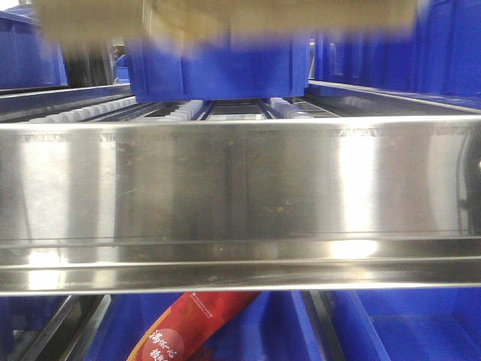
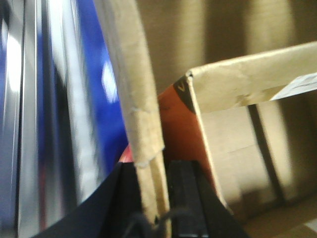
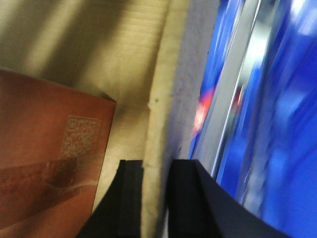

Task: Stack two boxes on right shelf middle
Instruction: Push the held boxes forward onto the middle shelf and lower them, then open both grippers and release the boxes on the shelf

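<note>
While the front camera sits low, most of what it gets is the shelf (image 1: 240, 188), its broad shiny steel front rail filling the middle, with white roller tracks (image 1: 83, 113) running back on the left and a blue plastic bin (image 1: 218, 68) sitting on the rollers behind. A blurry tan strip across the very top edge is the cardboard box (image 1: 225, 16), so it's up above the rail level, in front of the bin. Below the rail there's more blue plastic and a red packet (image 1: 192, 327) with white print poking up.

Left wrist view: the left end effector (image 2: 157, 198) has its two black fingers clamped on the box's side wall (image 2: 133, 99), one finger outside and one inside, wall pinched between them. To the left of it the steel rail and blue plastic smear by, very blurred. Inside the box there's a smaller carton (image 2: 237, 84) with an orange face and pale cardboard flaps.

Right wrist view: same deal mirrored. The right end effector (image 3: 154, 198) is closed on the opposite wall of the box (image 3: 163, 99), fingers on either side of the cardboard edge. Left of it, inside, is an orange-brown carton face with a QR code (image 3: 79, 136). Right of the wall it's blurred steel and blue.
</note>
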`<state>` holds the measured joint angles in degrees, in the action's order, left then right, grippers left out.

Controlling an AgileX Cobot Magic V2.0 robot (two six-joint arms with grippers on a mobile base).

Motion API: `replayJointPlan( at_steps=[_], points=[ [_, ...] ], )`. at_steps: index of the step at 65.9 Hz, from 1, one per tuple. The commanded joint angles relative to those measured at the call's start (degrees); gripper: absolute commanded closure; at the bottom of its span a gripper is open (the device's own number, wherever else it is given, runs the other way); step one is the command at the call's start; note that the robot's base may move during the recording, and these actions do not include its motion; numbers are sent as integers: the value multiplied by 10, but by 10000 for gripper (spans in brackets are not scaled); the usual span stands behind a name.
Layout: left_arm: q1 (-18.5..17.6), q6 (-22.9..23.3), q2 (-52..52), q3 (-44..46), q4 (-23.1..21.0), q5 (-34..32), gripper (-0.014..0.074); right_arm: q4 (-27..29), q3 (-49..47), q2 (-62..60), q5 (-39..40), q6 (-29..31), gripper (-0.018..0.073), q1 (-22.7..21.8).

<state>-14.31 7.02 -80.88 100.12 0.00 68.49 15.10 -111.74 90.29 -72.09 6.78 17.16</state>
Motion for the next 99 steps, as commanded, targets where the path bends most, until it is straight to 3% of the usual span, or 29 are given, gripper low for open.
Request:
replayJointPlan(
  at_steps=[1, 19, 26, 33, 39, 42, 47, 57, 68, 72, 79, 88, 99],
  points=[
    [3, -9, 2, -26, 12, -10, 708, 15, 43, -3, 21, 8, 715, 17],
    [3, -9, -24, -58, 13, -12, 708, 15, 119, -3, 74, 8, 705, 19],
    [3, -9, -25, -58, 13, -12, 678, 15, 119, -2, 80, 8, 599, 19],
    [3, -9, -25, -58, 15, -4, 512, 15, 119, -2, 82, 8, 327, 19],
    [3, -9, -25, -58, 15, -1, 289, 15, 119, -2, 81, 8, 116, 19],
    [3, -9, -25, -55, 15, 2, 140, 15, 118, -2, 81, 8, 34, 19],
    [3, -9, -21, -49, 16, 4, -34, 15, 118, -3, 81, 8, -13, 19],
    [3, -9, -2, -33, 16, 5, 75, 15, 118, -14, 89, 8, -10, 19],
    [3, -9, 38, -28, 16, 0, 89, 13, 118, -58, 134, 8, 25, 19],
    [3, -9, 53, -28, 16, 0, 89, 7, 118, -75, 137, 8, 88, 19],
    [3, -9, 86, -44, 16, -9, 136, -14, 121, -109, 134, 8, 347, 19],
    [3, -9, 152, -109, 33, -54, 377, -45, 171, -162, 167, 8, 713, 19],
    [3, -9, 249, -220, 34, -156, 696, -50, 294, -237, 236, 8, 718, 19]
  ],
)
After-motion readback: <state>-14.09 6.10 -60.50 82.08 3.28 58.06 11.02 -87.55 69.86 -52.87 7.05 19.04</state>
